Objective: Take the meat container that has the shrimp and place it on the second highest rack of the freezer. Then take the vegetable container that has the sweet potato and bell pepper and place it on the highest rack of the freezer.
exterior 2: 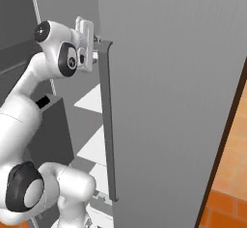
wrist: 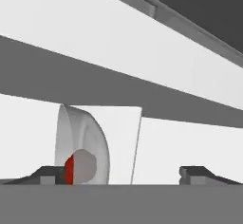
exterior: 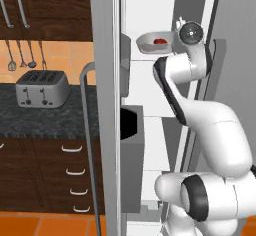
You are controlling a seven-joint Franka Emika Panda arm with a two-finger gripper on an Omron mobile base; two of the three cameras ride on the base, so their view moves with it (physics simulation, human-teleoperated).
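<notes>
With the gripper (wrist: 121,172) spread wide and holding nothing, the bowl (exterior: 155,42) with the red pepper (exterior: 160,41) sits on a high freezer (exterior: 165,10) shelf just ahead of the left finger (wrist: 47,173), so only withdrawal seems left.

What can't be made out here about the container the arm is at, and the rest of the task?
- Vegetable container, left base view: sweet potato not discernible beside the bell pepper; too small.
- Hand view: container cut off by the bottom edge; contact with the spread fingertips unclear.
- Right base view: freezer door hides the shelves.
</notes>
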